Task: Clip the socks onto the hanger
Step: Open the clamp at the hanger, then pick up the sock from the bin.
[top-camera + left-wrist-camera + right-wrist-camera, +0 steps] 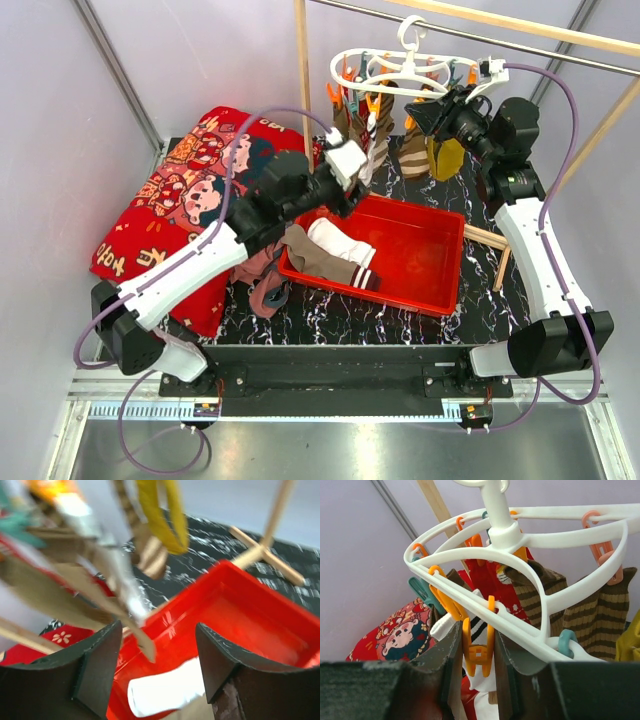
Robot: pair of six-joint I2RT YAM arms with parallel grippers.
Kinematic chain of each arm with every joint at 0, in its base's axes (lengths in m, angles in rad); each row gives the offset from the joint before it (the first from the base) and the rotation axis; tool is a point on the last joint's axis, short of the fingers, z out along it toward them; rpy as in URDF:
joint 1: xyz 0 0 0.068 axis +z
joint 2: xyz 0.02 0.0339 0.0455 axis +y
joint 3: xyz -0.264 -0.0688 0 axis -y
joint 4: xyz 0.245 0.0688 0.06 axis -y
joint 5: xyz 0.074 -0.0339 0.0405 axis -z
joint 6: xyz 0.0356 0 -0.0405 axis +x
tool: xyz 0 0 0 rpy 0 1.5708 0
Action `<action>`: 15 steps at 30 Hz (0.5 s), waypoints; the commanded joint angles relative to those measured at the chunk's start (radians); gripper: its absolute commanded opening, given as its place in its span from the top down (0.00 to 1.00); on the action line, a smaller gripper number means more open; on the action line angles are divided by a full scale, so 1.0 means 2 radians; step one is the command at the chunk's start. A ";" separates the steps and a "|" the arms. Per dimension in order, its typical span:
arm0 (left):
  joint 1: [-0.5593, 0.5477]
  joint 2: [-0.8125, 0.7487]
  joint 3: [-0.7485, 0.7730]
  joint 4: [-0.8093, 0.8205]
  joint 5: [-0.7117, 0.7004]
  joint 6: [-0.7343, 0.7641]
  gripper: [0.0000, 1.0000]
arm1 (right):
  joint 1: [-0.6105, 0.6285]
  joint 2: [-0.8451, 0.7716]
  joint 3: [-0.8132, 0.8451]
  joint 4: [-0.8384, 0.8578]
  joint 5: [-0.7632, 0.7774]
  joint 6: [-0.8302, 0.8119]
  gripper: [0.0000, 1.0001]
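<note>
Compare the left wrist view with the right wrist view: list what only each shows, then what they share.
Left wrist only: the open left end effector facing the red tray, a white sock lying in it, and the marbled tabletop. Right wrist only: the white hanger with striped brown socks clipped on, and the right end effector closed on an orange peg. Both: the red cushion and a hanging yellow cloth.

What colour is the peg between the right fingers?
Orange; the peg shows best in the right wrist view.
</note>
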 commanded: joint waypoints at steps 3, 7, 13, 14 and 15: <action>-0.038 0.016 -0.025 -0.070 0.010 0.073 0.34 | 0.009 -0.006 0.000 -0.009 0.000 0.011 1.00; -0.052 0.072 0.004 -0.132 0.010 0.080 0.34 | 0.010 -0.009 0.000 -0.012 0.002 0.007 1.00; -0.057 0.174 0.068 -0.207 -0.004 0.065 0.41 | 0.011 -0.012 -0.002 -0.013 0.002 0.005 1.00; -0.059 0.197 0.085 -0.214 -0.009 0.060 0.44 | 0.011 -0.012 -0.003 -0.014 0.002 0.004 1.00; -0.061 0.207 0.093 -0.224 -0.010 0.058 0.45 | 0.011 -0.012 -0.003 -0.013 0.002 0.004 1.00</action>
